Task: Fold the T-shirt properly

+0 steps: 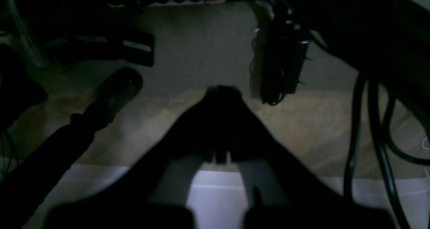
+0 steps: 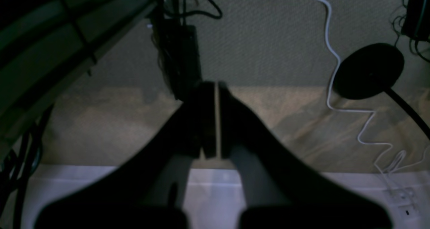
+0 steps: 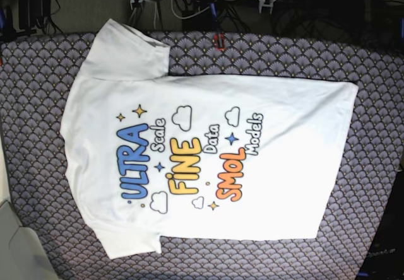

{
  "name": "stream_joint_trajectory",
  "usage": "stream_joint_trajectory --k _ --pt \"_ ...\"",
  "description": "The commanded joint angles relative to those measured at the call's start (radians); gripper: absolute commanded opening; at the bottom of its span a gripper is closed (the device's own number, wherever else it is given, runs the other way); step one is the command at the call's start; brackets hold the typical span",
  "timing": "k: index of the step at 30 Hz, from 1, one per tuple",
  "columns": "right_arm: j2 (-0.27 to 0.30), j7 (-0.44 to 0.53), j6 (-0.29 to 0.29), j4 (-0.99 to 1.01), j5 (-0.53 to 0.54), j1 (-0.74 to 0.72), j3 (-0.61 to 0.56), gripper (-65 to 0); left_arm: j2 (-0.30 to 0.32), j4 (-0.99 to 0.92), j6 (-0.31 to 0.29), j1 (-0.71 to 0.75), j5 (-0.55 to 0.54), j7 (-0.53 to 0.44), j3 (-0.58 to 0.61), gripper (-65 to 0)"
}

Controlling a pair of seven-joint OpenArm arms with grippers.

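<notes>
Two grippers, the left gripper and the right gripper, are both clenched, and they hold nothing. The T-shirt lies spread flat, its colourful print up, on the patterned cloth, well apart from both of them. To one side of the right gripper is a black round disc.
</notes>
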State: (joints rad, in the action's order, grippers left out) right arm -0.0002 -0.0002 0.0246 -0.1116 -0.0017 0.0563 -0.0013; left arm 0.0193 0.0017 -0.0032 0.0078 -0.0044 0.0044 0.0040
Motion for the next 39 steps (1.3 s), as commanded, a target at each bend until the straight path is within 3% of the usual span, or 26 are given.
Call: stream_joint_trajectory --k 1,6,19,31,39 --pt "0.001 0.004 -0.015 0.000 0.004 0.003 -0.001 -65.0 0.003 0.002 -0.001 0.004 0.004 -0.001 0.003 -64.6" --pt "0.001 0.035 -0.015 -0.053 0.004 0.061 -0.003 -65.0 0.017 0.025 -0.002 0.037 0.002 -0.007 0.001 -64.6" --pt "0.002 0.041 -0.013 -0.481 0.004 0.374 -0.007 -65.0 0.097 0.475 -0.002 0.312 -0.001 0.004 0.000 -64.6" --pt "0.024 0.041 -0.013 -1.072 0.002 0.715 -0.007 -65.0 0.175 1.072 -0.001 0.647 -0.004 0.004 -0.003 -64.6" --pt "0.096 0.033 -0.013 -1.451 0.002 0.917 0.004 -65.0 0.210 1.527 0.001 0.900 -0.004 0.004 -0.005 -64.7"
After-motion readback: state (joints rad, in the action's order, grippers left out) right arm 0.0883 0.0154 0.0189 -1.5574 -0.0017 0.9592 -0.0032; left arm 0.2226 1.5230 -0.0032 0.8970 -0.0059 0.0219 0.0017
